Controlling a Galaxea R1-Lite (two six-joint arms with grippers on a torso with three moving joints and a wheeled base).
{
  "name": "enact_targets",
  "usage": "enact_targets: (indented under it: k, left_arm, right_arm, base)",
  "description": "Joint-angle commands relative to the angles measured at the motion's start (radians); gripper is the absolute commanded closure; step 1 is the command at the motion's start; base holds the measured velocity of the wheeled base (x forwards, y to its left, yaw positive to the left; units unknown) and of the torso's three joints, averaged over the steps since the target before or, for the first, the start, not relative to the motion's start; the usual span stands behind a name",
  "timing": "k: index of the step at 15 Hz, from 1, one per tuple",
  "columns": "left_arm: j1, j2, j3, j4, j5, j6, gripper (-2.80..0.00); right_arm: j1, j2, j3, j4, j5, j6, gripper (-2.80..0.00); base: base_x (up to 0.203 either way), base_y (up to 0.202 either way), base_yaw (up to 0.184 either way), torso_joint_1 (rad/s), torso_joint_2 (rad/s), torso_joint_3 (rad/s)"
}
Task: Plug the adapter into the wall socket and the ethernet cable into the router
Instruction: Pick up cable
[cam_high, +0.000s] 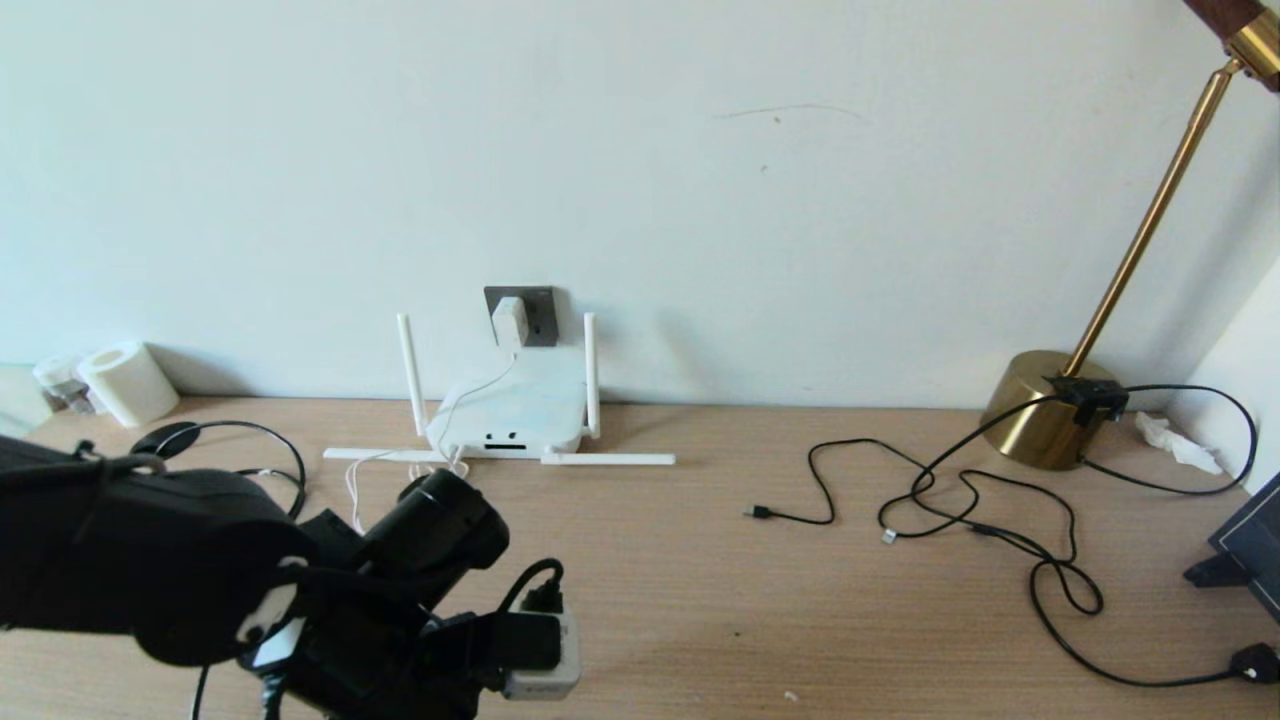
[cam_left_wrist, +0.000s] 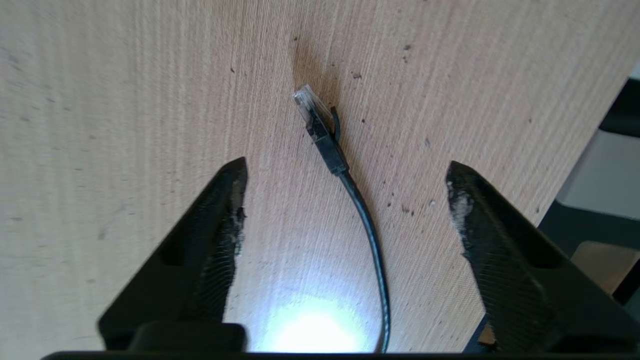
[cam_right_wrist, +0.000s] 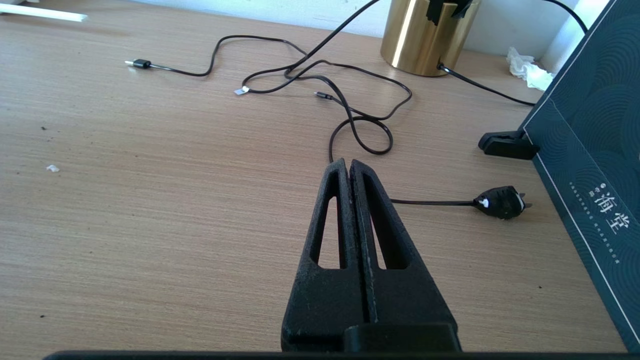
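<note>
Pale wood desk, white wall

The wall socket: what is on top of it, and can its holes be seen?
The white adapter sits on the wall socket, its thin cord hanging toward the router. The adapter covers the socket's left part; no holes can be made out.

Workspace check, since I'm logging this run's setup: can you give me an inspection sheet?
Surface: wooden desk, specks.
Job's things: adapter in wall socket; ethernet cable loose; router at wall.
Clutter: paper roll, tissue, dark box.
Grippers: left gripper open over plug; right gripper shut, empty.
Cables: thin black cords.
Surroundings: brass lamp, white wall.
</note>
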Motion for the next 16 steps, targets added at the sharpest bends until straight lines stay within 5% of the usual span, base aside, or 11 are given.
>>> enact_targets:
  k: [1,16]
  left_arm:
    - [0.000,0.030,-0.002,0.001,-0.002,-0.012,-2.80]
    - [0.012,0.060,0.086,-0.101,0.059,-0.071,-2.80]
  right_arm:
    - [0.000,0.001,0.000,0.000,0.001,-0.001,0.00]
    - [0.000,0.001,0.000,0.000,0.001,-0.001,0.00]
  base:
    - [0.000,0.000,0.000,0.000,0.00,0.000]
    - [0.000,0.000,0.000,0.000,0.00,0.000]
